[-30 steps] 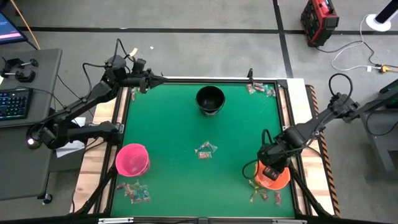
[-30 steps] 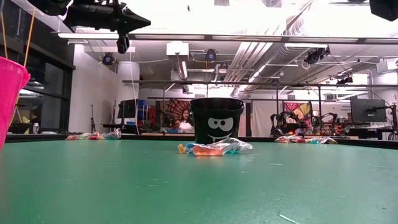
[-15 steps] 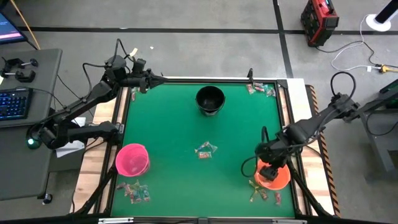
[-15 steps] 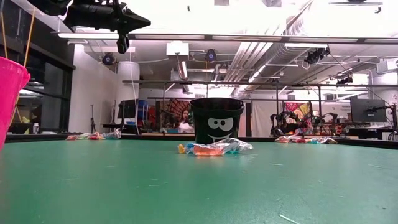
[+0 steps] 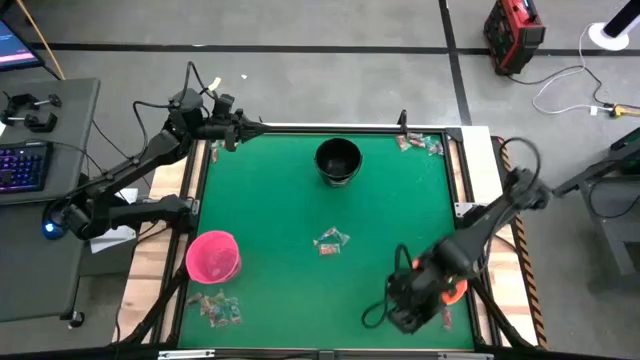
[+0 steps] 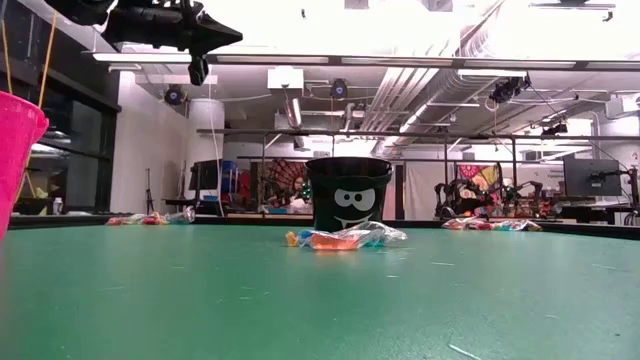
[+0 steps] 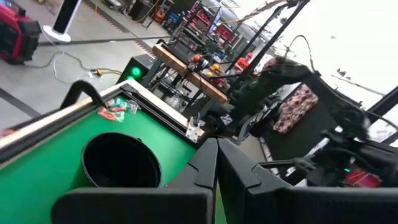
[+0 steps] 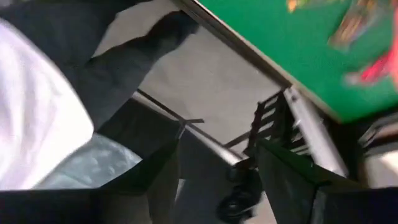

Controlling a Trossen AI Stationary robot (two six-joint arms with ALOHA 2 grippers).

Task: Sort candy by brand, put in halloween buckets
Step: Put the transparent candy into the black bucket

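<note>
Hovering at seven o'clock beside the orange bucket (image 5: 455, 290), the right gripper (image 5: 405, 318) stands wide and empty, apparently seeking candy (image 5: 443, 319).

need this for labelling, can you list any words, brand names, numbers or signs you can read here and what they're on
No text can be read in these pictures.
candy wrappers: print too small and blurred to read.
black bucket: a printed grinning face only, no lettering.
pink bucket: no lettering shows.
orange bucket: mostly hidden by the right arm.
red case on the floor: no legible label.
</note>
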